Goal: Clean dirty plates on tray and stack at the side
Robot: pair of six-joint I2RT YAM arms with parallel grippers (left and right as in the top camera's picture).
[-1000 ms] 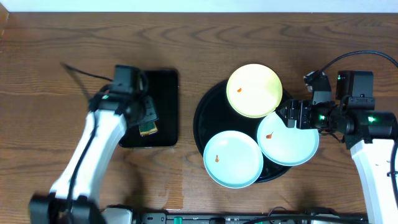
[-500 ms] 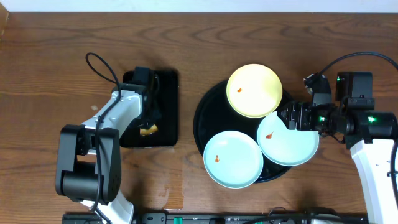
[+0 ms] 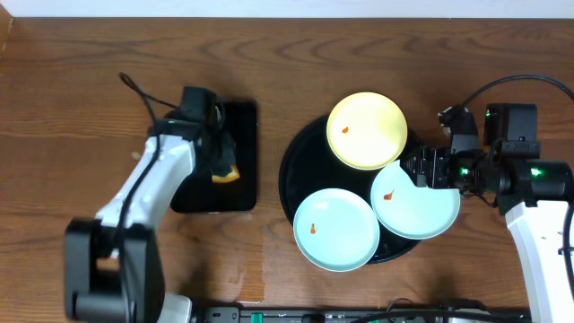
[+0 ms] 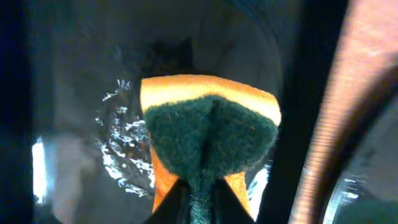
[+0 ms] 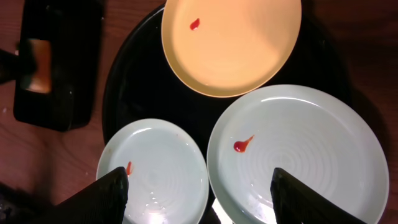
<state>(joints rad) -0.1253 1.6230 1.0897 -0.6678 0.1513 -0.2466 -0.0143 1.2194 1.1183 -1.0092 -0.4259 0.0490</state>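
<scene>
The left gripper (image 3: 216, 161) pinches a sponge (image 4: 208, 134) by a fold of its green face above the small rectangular tray (image 3: 244, 126); the right gripper (image 3: 415, 168) hangs spread at the edge of the right mint plate (image 3: 421, 213). That plate, the other mint plate (image 3: 339, 231) and the yellow plate (image 3: 368, 133) lie smeared on the round black tray (image 3: 289, 170). Gripped narrowly, the sponge may twist or slip under scrubbing, and an unsteadied plate could skid off the rim

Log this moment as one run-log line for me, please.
left gripper shut on sponge | right gripper open | three smeared plates on tray
</scene>
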